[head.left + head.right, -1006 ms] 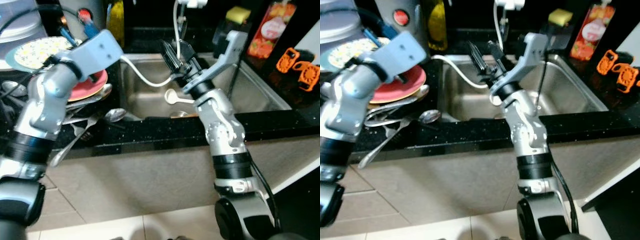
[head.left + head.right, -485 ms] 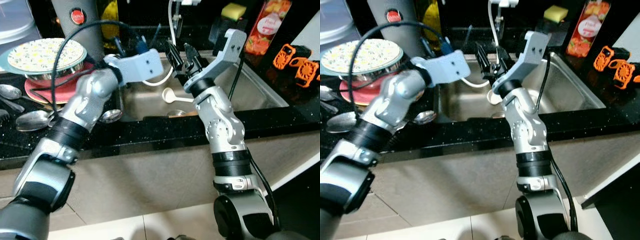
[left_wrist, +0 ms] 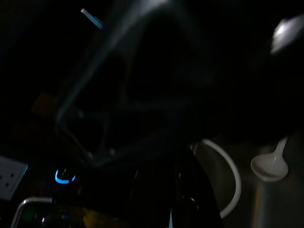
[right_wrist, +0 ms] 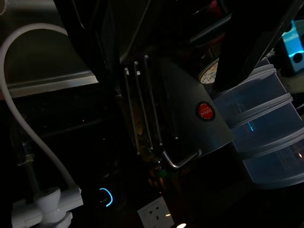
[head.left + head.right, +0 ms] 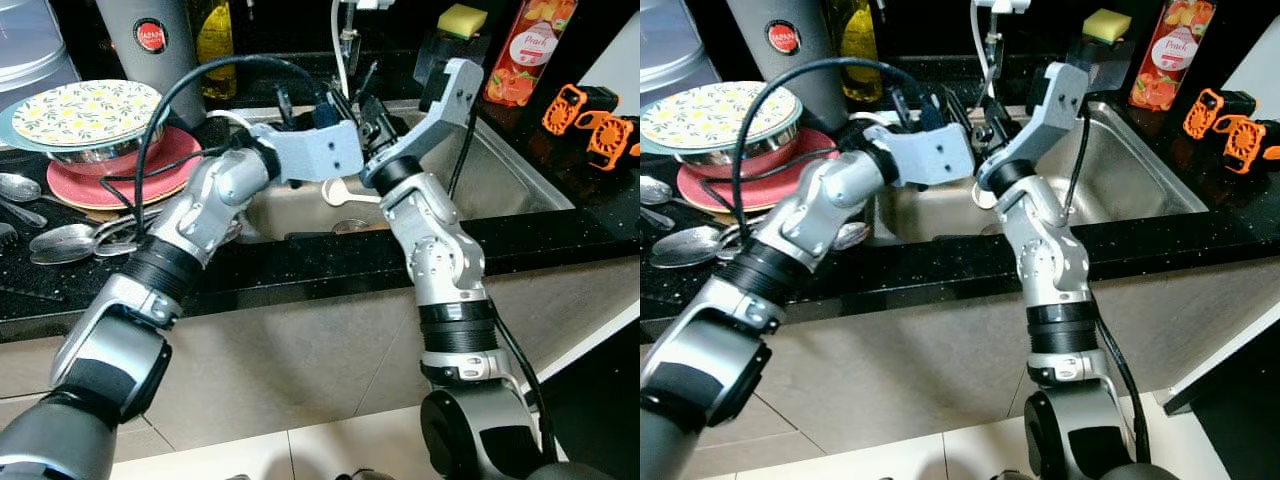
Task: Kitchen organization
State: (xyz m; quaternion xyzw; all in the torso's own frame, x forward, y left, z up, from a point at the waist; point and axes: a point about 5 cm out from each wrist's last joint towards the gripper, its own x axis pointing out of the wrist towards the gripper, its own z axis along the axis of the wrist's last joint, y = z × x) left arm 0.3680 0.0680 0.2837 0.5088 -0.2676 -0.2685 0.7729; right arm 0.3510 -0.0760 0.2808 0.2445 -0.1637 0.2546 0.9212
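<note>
Across the black counter [image 5: 560, 235] runs a steel sink [image 5: 500, 190], and both silver arms reach over its near edge toward the middle of the basin. On the counter to the left stand a patterned plate [image 5: 85, 105] stacked over a metal bowl and a red plate [image 5: 100, 180], with loose spoons [image 5: 60, 240] lying beside them. Down in the sink lies a white ladle [image 5: 345, 194], the likeliest item to sort next; its bowl points toward the robot's left and its handle runs off under the right arm, so its long axis lies across the basin. The left gripper [image 5: 300, 108] hovers above the ladle's bowl end, and the left wrist view looks down on the ladle [image 3: 270, 164] off to one side of the black fingers. The right gripper [image 5: 360, 105] hangs close beside it, jaws parted and holding nothing. Whether the left jaws are open or closed I cannot tell. Judging by position, the left arm is nearer the bowl end.
</note>
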